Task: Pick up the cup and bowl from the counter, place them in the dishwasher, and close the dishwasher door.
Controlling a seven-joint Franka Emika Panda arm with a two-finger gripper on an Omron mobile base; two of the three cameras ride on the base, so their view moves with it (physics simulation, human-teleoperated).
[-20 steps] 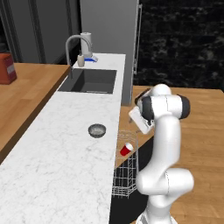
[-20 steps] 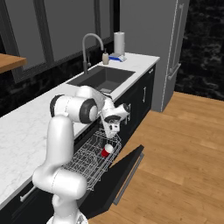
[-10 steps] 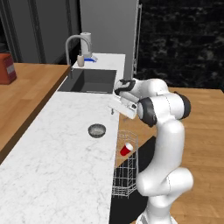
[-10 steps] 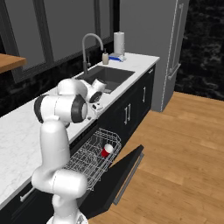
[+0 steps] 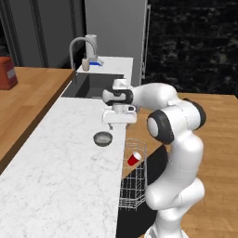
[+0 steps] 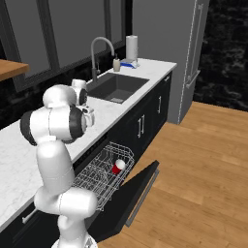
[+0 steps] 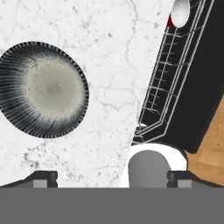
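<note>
The counter carries the bowl near its front edge, upright and free. Below that edge, the dishwasher stands open with its door lowered; the cup already lies in the rack. The gripper hangs above the counter, just beside the bowl, jaws spread wide and empty. Centre over the rim, descend vertically, then pinch one wall.

In your hand view the bowl runs off the left edge, and the cup is cut by the top edge. The arm hides part of the dishwasher door.
</note>
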